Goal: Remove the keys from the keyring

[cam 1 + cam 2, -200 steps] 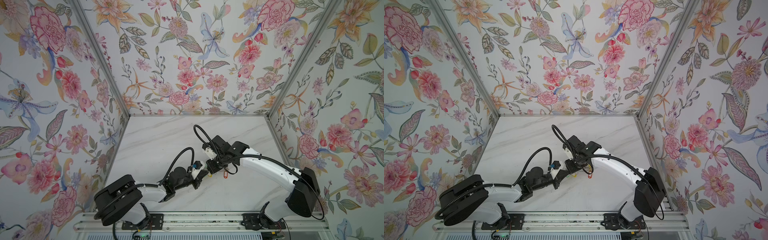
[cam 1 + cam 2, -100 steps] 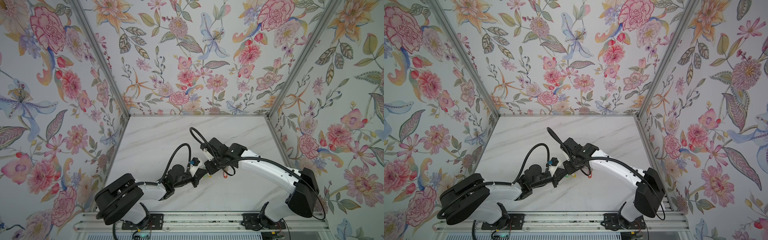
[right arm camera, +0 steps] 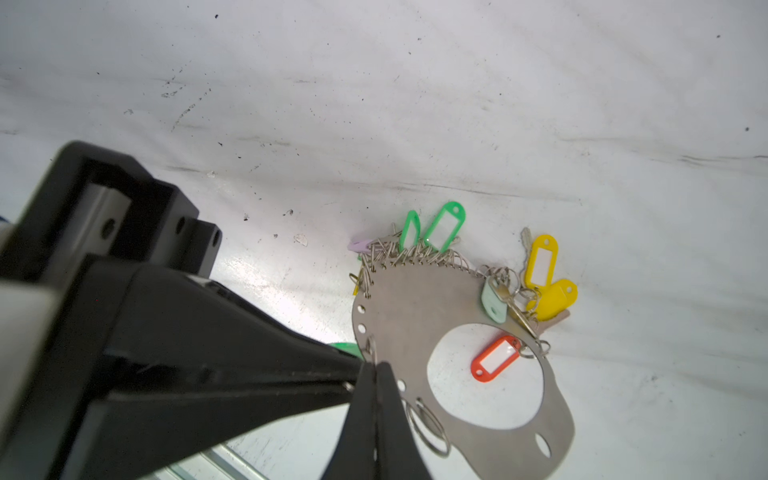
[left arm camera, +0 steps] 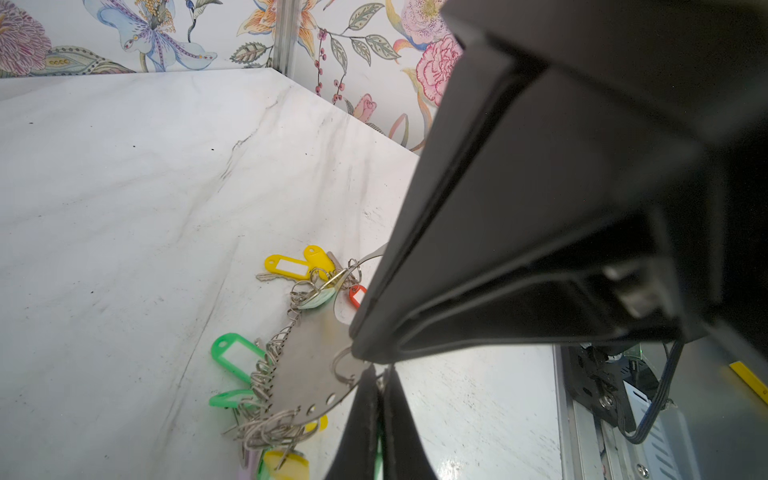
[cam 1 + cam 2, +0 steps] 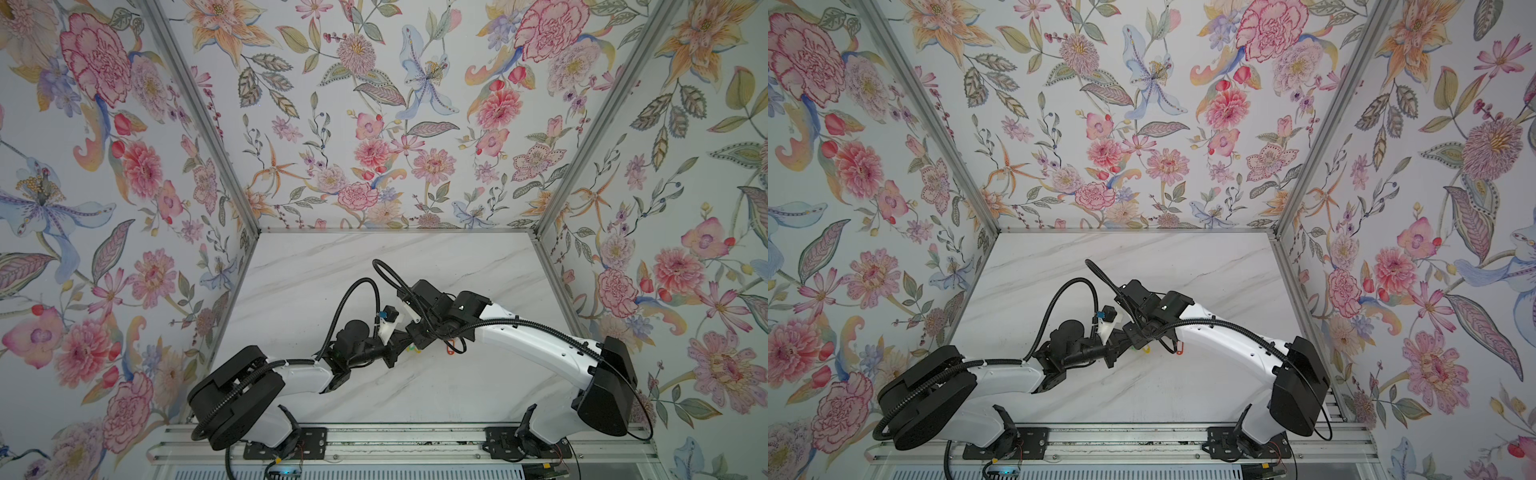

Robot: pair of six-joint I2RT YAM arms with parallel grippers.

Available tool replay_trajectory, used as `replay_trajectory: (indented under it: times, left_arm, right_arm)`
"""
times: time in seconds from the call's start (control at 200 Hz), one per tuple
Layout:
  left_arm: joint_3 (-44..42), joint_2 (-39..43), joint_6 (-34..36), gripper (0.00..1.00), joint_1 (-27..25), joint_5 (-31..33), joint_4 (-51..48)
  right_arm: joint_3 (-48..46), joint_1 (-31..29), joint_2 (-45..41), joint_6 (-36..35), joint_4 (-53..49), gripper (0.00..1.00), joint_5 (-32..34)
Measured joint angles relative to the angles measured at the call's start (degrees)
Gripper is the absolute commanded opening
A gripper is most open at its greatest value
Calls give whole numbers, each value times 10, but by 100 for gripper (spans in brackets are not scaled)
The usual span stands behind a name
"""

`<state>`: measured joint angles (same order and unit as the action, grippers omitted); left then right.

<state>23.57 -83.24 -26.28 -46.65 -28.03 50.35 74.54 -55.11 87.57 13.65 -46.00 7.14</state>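
The keyring [image 3: 415,307] is a flat grey metal plate with a big hole, and its near edge is tilted up off the marble. Around its rim hang keys on little wire rings with green [image 3: 444,224], yellow [image 3: 540,259] and orange [image 3: 494,363] tags. My right gripper [image 3: 376,368] is shut on the keyring's rim beside a wire ring. My left gripper [image 4: 380,372] meets it tip to tip and is shut on a little wire ring, with a green tag [image 3: 345,349] just behind. In both top views the arms hide the keyring [image 4: 307,365]; only green, yellow [image 5: 411,349] and orange [image 5: 1179,347] tags show.
The marble table [image 5: 374,257] is walled by floral panels at the back and on both sides. A metal rail [image 5: 395,444] with the arm bases runs along the front edge. Black cables [image 5: 353,291] loop up above both wrists.
Both grippers have risen slightly together, and the keyring bundle has moved with them. Both have stayed shut.
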Motion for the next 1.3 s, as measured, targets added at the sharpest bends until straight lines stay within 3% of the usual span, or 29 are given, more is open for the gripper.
replay_trajectory:
  times: [0.45,0.886,1.296]
  left_arm:
    - [0,-5,-18,0,29,-46,22]
    - [9,-12,10,0,34,-44,-8]
    - [16,-14,14,0,40,-46,-20]
  right_arm:
    - [-3,13,-19,5,12,0,-38]
    - [-10,33,-30,14,12,0,-82]
    - [-13,38,-31,22,13,0,-83]
